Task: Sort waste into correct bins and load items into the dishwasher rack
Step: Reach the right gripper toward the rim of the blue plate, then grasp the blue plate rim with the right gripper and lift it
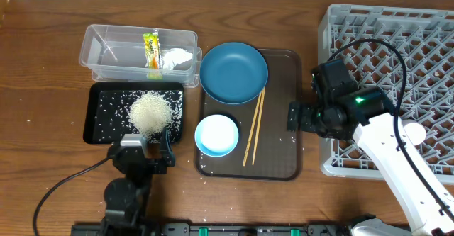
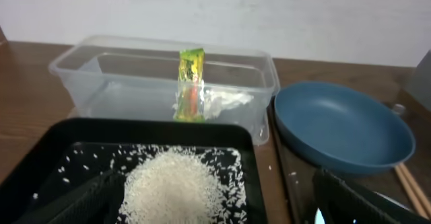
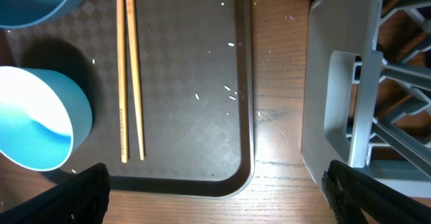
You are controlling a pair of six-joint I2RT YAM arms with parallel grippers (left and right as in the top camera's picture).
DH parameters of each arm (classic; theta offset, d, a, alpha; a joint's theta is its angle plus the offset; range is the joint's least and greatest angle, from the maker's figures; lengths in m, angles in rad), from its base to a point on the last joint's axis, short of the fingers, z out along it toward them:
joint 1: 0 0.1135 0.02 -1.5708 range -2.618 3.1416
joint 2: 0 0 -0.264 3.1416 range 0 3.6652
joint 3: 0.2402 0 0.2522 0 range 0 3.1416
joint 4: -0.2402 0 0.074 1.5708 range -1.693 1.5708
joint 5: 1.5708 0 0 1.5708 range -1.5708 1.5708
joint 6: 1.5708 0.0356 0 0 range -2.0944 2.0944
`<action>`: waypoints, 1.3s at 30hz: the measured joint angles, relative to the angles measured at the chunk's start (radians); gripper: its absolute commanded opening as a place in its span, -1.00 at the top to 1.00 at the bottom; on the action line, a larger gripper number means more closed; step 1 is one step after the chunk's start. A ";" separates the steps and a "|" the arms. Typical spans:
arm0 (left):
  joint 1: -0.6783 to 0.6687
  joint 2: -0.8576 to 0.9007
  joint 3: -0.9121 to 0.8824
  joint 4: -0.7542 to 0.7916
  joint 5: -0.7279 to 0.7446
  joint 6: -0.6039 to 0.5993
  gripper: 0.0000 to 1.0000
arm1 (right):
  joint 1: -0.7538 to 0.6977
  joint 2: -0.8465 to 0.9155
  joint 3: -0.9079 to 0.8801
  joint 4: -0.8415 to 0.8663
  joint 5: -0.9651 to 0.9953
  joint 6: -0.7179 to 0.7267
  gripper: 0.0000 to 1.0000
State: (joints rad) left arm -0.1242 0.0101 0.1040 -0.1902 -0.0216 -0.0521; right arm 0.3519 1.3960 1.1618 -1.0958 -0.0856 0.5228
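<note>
The clear tub [image 1: 106,52] holds the green-and-yellow wrapper [image 1: 151,50] and the white tissue [image 1: 179,57]. The black tray [image 1: 99,115] holds a rice pile [image 1: 150,112] and scattered grains. The dark-blue dish [image 1: 233,71], the light-blue bowl [image 1: 216,135] and the chopsticks [image 1: 254,126] lie on a brown tray [image 1: 280,144]. The grey rack [image 1: 418,59] stands at the right. My left gripper [image 1: 145,151] is open and empty at the black tray's near edge, facing the rice [image 2: 175,187]. My right gripper [image 3: 215,197] is open and empty over the brown tray's right edge [image 3: 246,83], beside the rack [image 3: 350,83]. I cannot make out the cups.
Loose rice grains lie on the wood near the table's front edge [image 1: 230,209] and on the brown tray [image 3: 229,89]. A black cable [image 1: 64,179] runs from the left arm. The right arm [image 1: 397,158] lies over the rack's near edge.
</note>
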 measured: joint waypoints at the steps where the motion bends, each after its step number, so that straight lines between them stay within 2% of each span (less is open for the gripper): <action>1: 0.000 0.000 -0.020 0.005 0.000 0.000 -0.84 | 0.000 0.000 0.000 0.000 0.000 0.000 -0.99; 5: 0.000 0.000 -0.039 0.061 0.007 0.000 -0.84 | 0.000 0.000 -0.001 0.000 0.000 0.000 -0.99; 25: 0.000 0.000 -0.040 0.065 0.011 0.000 -0.85 | 0.000 0.000 -0.002 0.013 -0.014 0.008 -0.98; 27: 0.000 0.000 -0.040 0.065 0.012 0.000 -0.84 | 0.000 0.000 -0.003 0.085 -0.055 0.019 -0.99; 28: 0.000 0.000 -0.040 0.066 0.012 0.000 -0.84 | 0.000 0.000 -0.003 0.124 -0.083 0.025 -0.91; 29: 0.000 0.000 -0.040 0.065 0.013 0.000 -0.85 | 0.000 0.000 -0.003 0.164 -0.116 0.033 -0.75; 30: 0.000 0.000 -0.040 0.066 0.014 0.000 -0.84 | 0.004 0.000 -0.003 0.204 -0.148 0.040 -0.70; 31: 0.000 0.000 -0.040 0.066 0.015 0.000 -0.85 | 0.010 0.001 -0.004 0.251 -0.183 0.056 -0.69; 34: 0.000 0.000 -0.041 0.067 0.015 0.000 -0.85 | 0.073 0.009 -0.003 0.387 -0.245 0.086 -0.90; 39: 0.000 0.000 -0.041 0.067 0.015 0.000 -0.85 | 0.280 0.075 -0.003 0.497 -0.129 0.138 -0.89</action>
State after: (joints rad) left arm -0.1242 0.0101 0.0628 -0.1234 -0.0063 -0.0525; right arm 0.6319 1.4712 1.1587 -0.5991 -0.2146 0.6605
